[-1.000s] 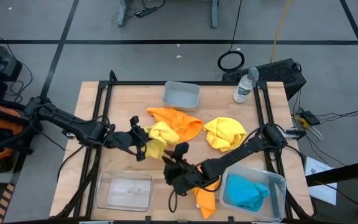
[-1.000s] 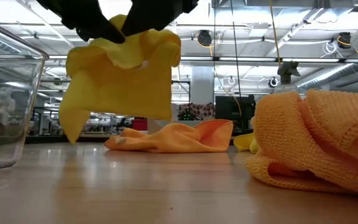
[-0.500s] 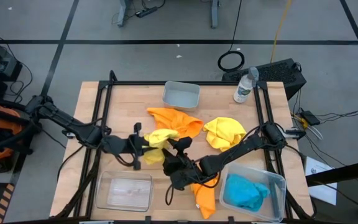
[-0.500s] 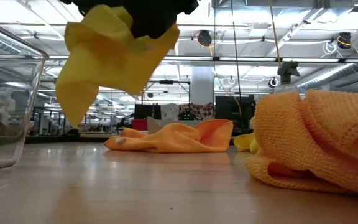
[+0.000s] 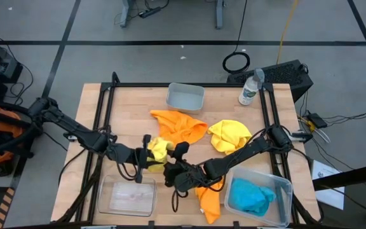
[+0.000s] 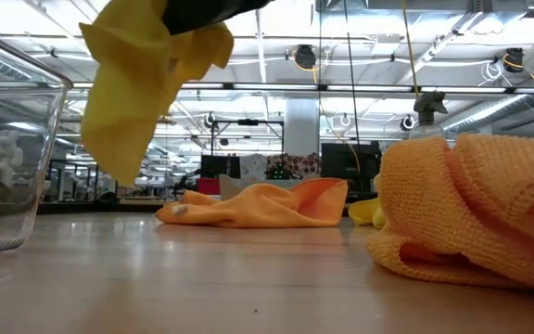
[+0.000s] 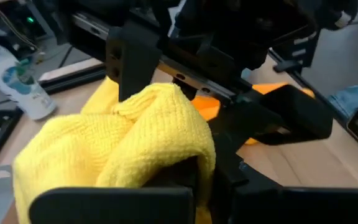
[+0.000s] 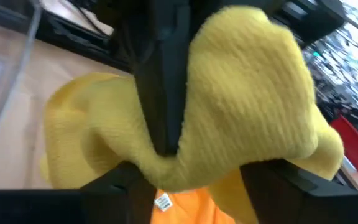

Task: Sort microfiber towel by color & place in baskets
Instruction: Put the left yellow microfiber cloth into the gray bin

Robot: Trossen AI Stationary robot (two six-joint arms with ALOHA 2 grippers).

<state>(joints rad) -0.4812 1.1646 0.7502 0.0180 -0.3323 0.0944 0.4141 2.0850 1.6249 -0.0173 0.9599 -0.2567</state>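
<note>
The left gripper (image 5: 146,155), with the right gripper (image 5: 170,166) closing in, clamps one yellow towel (image 5: 158,150), now carried closer to the empty clear basket (image 5: 129,195), poised for its first yellow drop.

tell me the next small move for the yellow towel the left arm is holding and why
Probably the right gripper should close on the yellow towel and the left gripper let go, leaving the towel with the right gripper. Only the left seems clamped on the towel, which hangs clear of the table.
</note>
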